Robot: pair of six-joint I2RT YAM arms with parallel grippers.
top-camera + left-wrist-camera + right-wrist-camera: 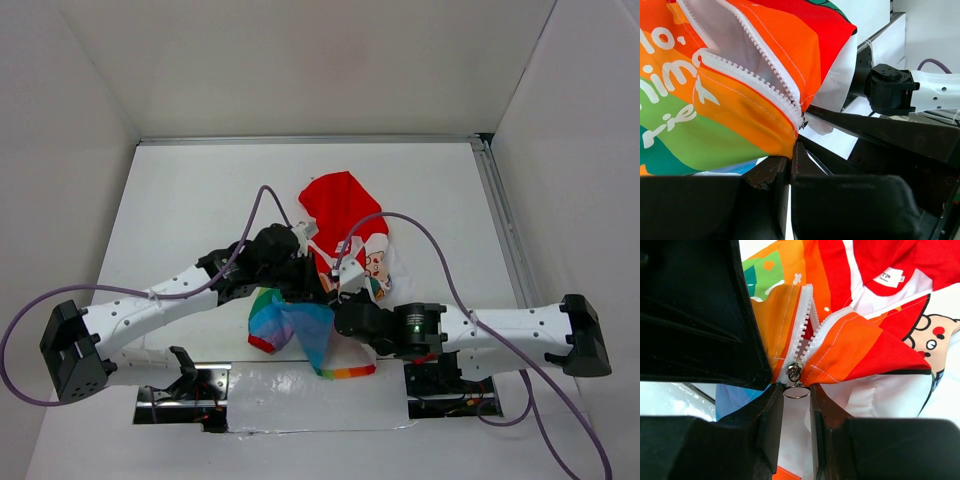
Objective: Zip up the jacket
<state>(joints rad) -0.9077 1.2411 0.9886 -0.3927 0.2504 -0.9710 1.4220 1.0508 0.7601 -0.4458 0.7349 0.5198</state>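
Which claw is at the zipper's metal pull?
The right claw: the metal pull sits between its jaws. The left claw pinches only orange fabric of the jacket.

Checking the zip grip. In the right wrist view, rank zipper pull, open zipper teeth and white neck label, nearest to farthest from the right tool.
1. zipper pull, between the right tool's fingers.
2. open zipper teeth, just above.
3. white neck label, upper right of jacket.

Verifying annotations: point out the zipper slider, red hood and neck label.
zipper slider (794, 371): right wrist view, its metal body.
red hood (335, 200): top external view, middle of the fabric.
neck label (888, 277): right wrist view, white centre.
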